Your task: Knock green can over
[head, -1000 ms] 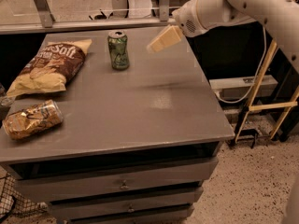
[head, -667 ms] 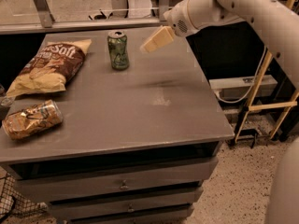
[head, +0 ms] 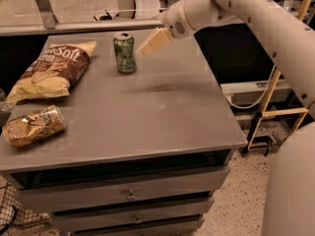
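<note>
Green can (head: 125, 52) stands upright toward the table's (head: 162, 117) 12 o'clock edge. Gripper (head: 146, 48) hovers just beside it, at its 2 o'clock. Whether the gripper is spread or pressed together cannot be told.

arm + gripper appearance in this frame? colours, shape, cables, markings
Arm: smooth off-white rounded shells, thick links, no exposed cables or markings visible. Wrist housing: round, with a small dotted grille patch. Gripper: pale tan, wedge-shaped, near the top of the green can.
</note>
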`<move>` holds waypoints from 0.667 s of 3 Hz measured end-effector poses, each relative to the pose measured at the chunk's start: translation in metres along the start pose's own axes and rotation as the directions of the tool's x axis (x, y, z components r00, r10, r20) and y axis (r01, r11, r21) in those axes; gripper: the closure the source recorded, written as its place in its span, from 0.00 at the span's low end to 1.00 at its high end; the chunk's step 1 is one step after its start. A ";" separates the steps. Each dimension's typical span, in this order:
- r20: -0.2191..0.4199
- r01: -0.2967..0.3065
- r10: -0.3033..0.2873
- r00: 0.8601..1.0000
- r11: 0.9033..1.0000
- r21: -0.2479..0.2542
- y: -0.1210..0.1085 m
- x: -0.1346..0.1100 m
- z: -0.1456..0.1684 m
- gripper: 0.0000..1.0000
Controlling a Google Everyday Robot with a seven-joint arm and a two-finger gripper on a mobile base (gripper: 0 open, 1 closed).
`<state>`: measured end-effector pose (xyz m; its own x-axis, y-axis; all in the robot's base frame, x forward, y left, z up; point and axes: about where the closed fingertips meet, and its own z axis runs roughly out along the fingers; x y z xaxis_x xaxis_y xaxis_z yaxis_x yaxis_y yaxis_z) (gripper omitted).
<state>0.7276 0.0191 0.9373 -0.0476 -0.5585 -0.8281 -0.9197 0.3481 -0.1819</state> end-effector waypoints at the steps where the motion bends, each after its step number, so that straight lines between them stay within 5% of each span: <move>1: 0.019 0.001 0.000 1.000 1.000 -0.031 0.003 -0.008 0.016 0.00; 2: 0.033 -0.010 0.012 0.999 0.999 -0.054 0.001 -0.012 0.027 0.00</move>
<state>0.7378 0.0467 0.9326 -0.0460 -0.5294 -0.8471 -0.9387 0.3130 -0.1446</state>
